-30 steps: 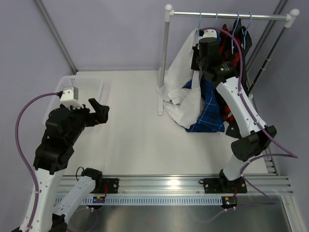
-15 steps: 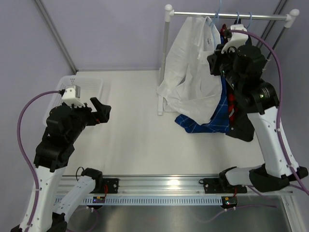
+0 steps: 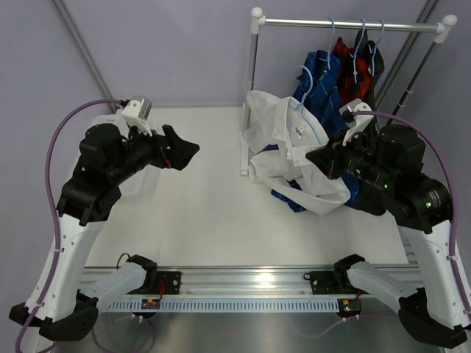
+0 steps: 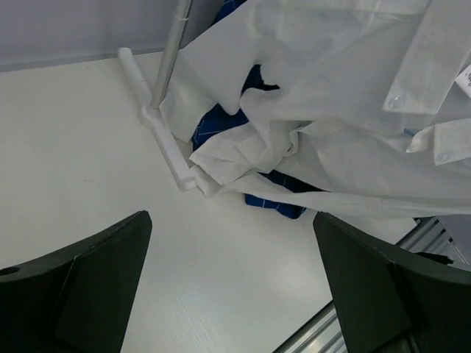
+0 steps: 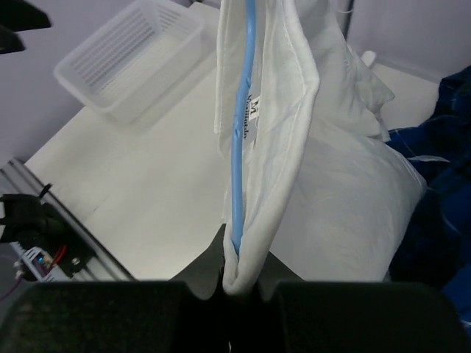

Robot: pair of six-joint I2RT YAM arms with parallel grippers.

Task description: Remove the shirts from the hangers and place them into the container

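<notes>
Two pincers: right pincer (image 5: 239,273) was clamped tight on the white shirt (image 3: 283,140) collar plus hanger (image 5: 239,132), both clear of the rail (image 3: 346,23), over the bench (image 3: 199,220). Left pincer (image 4: 235,287) gaped wide, empty, aimed at it. Basket (image 5: 129,62) sat far left, well apart.

White table (image 3: 199,220), lattice basket (image 5: 129,62), rack foot (image 4: 166,140)
</notes>
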